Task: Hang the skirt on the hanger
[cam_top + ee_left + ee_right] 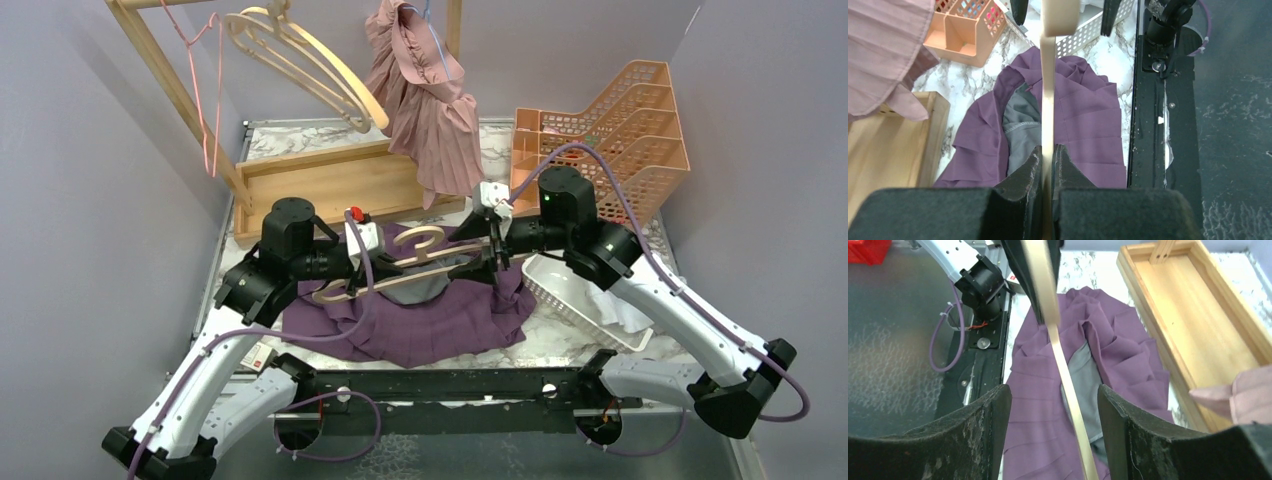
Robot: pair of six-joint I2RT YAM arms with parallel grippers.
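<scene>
The purple skirt (420, 320) lies crumpled on the marble table, its grey lining showing at the waist. A pale wooden hanger (425, 265) hovers over it, hook toward the back. My left gripper (366, 282) is shut on the hanger's left arm; in the left wrist view the bar (1048, 90) runs straight out from between the closed fingers (1028, 167) over the skirt (1088, 120). My right gripper (488, 252) is open, straddling the hanger's right arm. In the right wrist view the bar (1073, 400) passes between the spread fingers (1135, 425) without touching them, above the skirt (1035, 405).
A pink pleated garment (425, 90) hangs from the wooden rack, beside a swinging spare wooden hanger (300, 55) and a pink wire hanger (207, 90). The rack's wooden base tray (320, 185) is behind the skirt. Orange stacked trays (600, 140) and a white basket (580, 295) stand right.
</scene>
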